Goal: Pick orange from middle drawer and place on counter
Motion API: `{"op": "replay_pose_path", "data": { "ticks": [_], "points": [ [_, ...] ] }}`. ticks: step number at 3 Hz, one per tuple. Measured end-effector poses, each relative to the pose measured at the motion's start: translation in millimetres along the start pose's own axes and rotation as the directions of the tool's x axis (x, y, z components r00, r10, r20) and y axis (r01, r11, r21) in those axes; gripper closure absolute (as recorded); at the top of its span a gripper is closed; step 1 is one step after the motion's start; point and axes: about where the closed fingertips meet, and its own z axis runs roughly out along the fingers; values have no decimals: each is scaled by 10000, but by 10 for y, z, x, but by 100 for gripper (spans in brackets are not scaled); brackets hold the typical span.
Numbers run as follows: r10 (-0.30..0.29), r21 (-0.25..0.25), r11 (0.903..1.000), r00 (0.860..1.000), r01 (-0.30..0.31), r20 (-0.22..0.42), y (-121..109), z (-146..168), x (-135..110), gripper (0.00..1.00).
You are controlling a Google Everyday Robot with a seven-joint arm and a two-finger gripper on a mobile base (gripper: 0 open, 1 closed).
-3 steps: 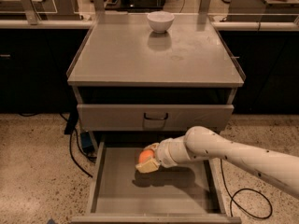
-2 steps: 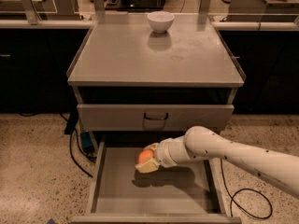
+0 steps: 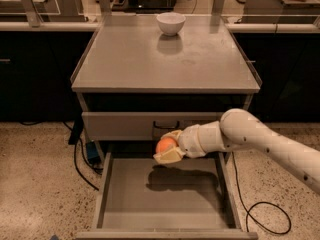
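Above middle drawer (image 3: 165, 206), jaws around orange (image 3: 165, 145)

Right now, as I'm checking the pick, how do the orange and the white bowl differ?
The orange is clamped in the pincer above the open middle drawer; the white bowl stands free at the back of the counter. The orange is a solid orange ball; the white bowl is white and open-topped. The orange looks smaller than the white bowl. Both are round.

Cream hand (image 3: 169, 146) w/ orange orange (image 3: 164, 145) over grey middle drawer (image 3: 150, 206).
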Motion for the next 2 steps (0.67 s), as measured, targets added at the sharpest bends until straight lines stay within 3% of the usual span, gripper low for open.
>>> {"op": "replay_pose_path", "data": {
  "ticks": [1,2],
  "points": [
    [-211,-97,9997,9929,224,1174,-79,-554,-493,100],
    [-638,-86,9977,9717,675,2273,-244,-1056,-1060,100]
  ]
}}
